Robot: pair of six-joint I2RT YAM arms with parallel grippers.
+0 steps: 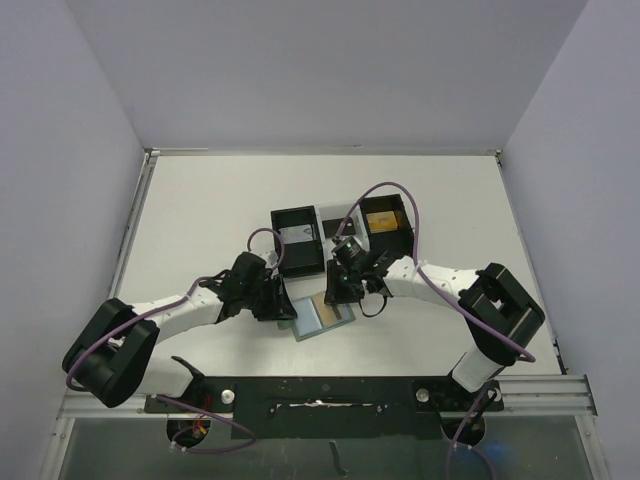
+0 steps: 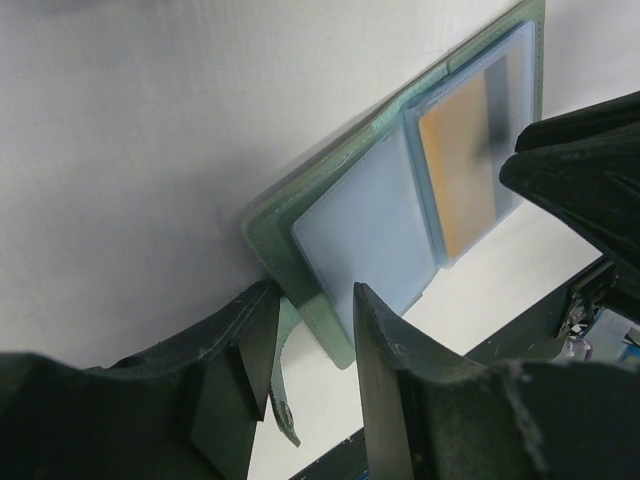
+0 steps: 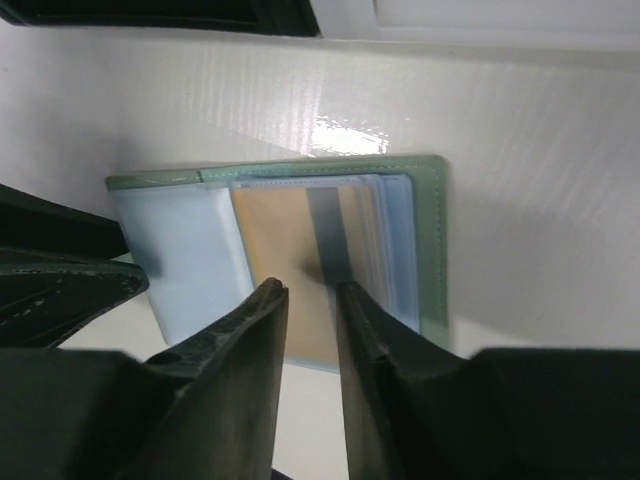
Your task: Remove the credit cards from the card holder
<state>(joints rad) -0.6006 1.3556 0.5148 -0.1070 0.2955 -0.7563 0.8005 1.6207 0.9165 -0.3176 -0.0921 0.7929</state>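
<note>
Left gripper (image 2: 315, 292) is spread, straddling the near corner of the open card holder (image 2: 265, 240), which lies flat on the table (image 2: 150, 150). Right gripper (image 3: 308, 287) is nearly closed over the gold-orange card (image 3: 280, 225) in its pocket. Whether it pinches the card cannot be told. Black boxes (image 1: 296, 265) stand beyond.

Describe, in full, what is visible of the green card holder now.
The card holder lies open and flat on the table, sage-green outside, leather-like, with pale blue clear pockets inside. A gold-orange card shows in one pocket. The left fingers straddle one corner; the right fingers stand over the card.
</note>
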